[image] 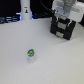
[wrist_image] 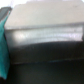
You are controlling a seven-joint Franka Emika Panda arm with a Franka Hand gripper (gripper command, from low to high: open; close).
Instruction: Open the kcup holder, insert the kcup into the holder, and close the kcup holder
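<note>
While the gripper (image: 63,19) hangs over the table at far right in the exterior view, I cannot tell whether its fingers are spread or closed. Well apart, the kcup (image: 31,55) stands upright on the table (image: 55,60), nearer and to the left.

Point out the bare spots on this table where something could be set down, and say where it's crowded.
Bare: the wide stretch of table between the kcup and the white robot base at the back, and the patch on the exterior view's right below the gripper. Crowded: the far right corner, where the gripper hangs.
</note>
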